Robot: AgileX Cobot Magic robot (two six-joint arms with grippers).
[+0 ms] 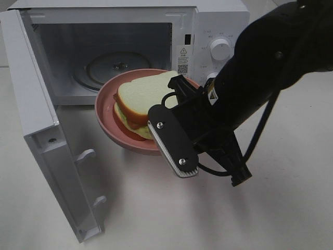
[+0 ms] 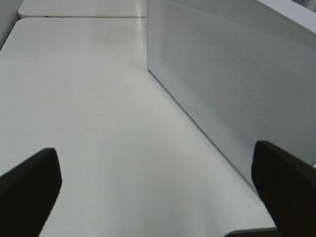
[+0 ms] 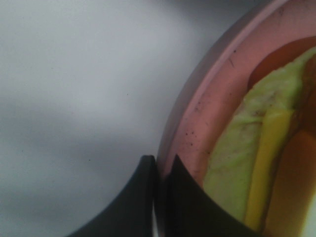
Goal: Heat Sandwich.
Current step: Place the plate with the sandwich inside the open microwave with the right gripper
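1. Pink plate (image 1: 106, 110) bearing the sandwich (image 1: 143, 94) hangs before the open microwave (image 1: 218, 31), its rim pinched by the closed right claw (image 3: 160, 168).
2. Its cavity (image 1: 104, 44) lies straight beyond the sandwich from that claw; left claw (image 2: 155, 168) gapes empty.

A warning-triangle sticker w/ QR code (image 1: 183, 58) is seen on the microwave (image 1: 218, 15) front; its small print & the knob (image 1: 220, 48) markings can't be read.

- The right arm (image 1: 260, 67) hides the pink plate's (image 1: 106, 112) near-right rim and one sandwich (image 1: 143, 94) corner.
- The microwave's (image 1: 218, 21) dial labels are too small to read.
- The left gripper (image 2: 158, 197) has both fingers (image 2: 29, 192) cut off by the picture's edge.
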